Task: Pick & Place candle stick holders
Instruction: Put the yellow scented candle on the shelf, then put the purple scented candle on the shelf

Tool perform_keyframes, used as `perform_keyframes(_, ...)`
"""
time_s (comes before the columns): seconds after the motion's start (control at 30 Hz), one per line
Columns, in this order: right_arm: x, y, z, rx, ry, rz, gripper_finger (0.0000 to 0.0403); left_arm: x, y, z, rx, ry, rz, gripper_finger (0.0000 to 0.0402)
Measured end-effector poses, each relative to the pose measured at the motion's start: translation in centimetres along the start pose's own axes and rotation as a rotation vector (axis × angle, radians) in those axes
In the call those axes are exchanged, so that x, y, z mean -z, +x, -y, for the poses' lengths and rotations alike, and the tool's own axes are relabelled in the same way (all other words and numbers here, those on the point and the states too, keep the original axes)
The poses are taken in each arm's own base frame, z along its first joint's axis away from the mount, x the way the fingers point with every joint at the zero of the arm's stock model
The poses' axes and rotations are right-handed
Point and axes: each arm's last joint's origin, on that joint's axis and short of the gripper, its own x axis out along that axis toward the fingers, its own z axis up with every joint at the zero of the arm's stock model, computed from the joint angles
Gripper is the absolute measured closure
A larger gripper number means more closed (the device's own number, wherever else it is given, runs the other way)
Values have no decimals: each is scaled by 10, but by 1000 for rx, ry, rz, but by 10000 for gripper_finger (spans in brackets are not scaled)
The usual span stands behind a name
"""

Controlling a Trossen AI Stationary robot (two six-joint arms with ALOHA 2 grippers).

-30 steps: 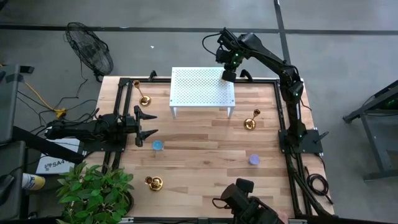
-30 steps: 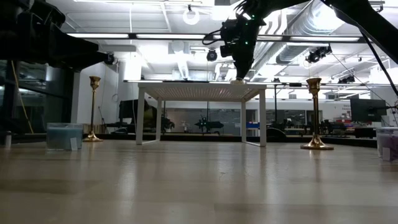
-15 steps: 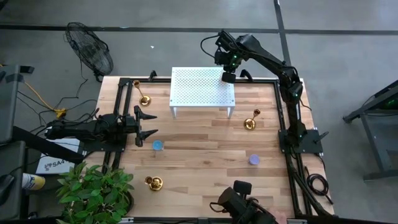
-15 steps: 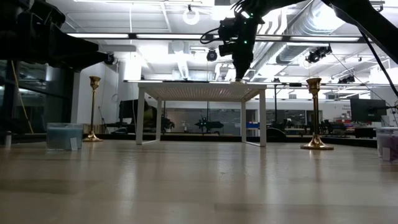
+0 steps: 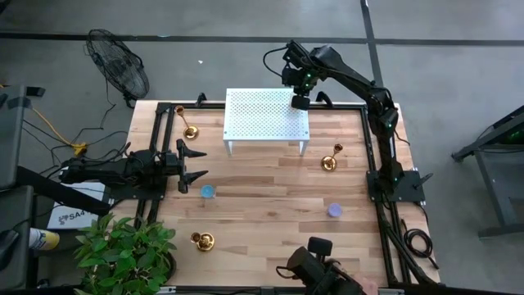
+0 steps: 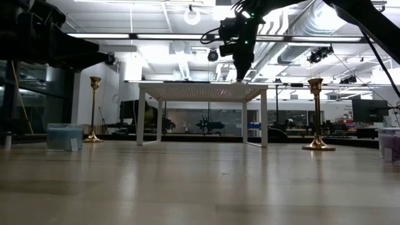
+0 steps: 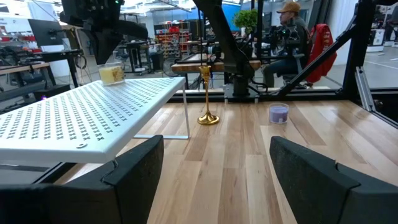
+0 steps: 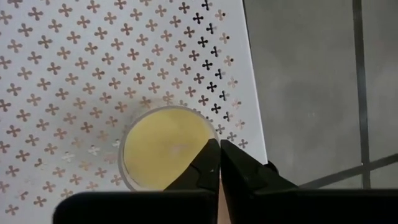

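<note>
The right gripper (image 5: 301, 102) hung over the far right corner of the white perforated stand (image 5: 264, 116), its fingers (image 8: 211, 163) pressed together and holding nothing — directly beneath them a yellow candle (image 8: 163, 145) sat on the stand's top. The left gripper (image 5: 196, 164) waited well above the table's left side with its jaws spread wide and empty, pointing across the wooden table (image 5: 270, 205). All three candle stick holders stood on the table and none was gripped: one (image 5: 190, 130) near the far left corner beside the stand, one (image 5: 330, 161) to the right of the stand's front leg, and one (image 5: 202, 240) near the front left edge. A blue candle (image 5: 208, 192) rested just beside the left gripper, and a purple candle (image 5: 334, 211) lay toward the front right, well apart from the nearest holder. In the left wrist view a seated person showed in the room beyond the table.
</note>
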Motion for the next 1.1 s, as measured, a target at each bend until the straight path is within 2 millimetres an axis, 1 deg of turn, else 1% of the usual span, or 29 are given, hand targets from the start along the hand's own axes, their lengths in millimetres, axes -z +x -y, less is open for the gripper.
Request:
perform_keyframes(0.07,0,0,0,0,8,3,379,0,0,0,0,0,0,112)
perform_keyframes(0.3,-2,-4,-1,3,12,17,302,0,0,0,0,0,0,112)
perform_keyframes(0.37,-1,-8,-1,11,14,25,285,0,0,0,0,0,-1,112)
perform_keyframes(0.5,2,-24,-2,37,23,51,264,0,0,0,0,0,0,112)
perform_keyframes(0.6,6,-37,-2,67,46,67,254,0,0,0,0,0,0,112)
perform_keyframes(0.8,19,-73,-9,70,112,114,244,0,0,0,0,0,0,112)
perform_keyframes(0.97,32,-97,-19,-40,160,152,249,0,0,0,0,0,0,112)
perform_keyframes(1.1,40,-110,-31,-104,189,142,255,0,0,0,0,0,0,112)
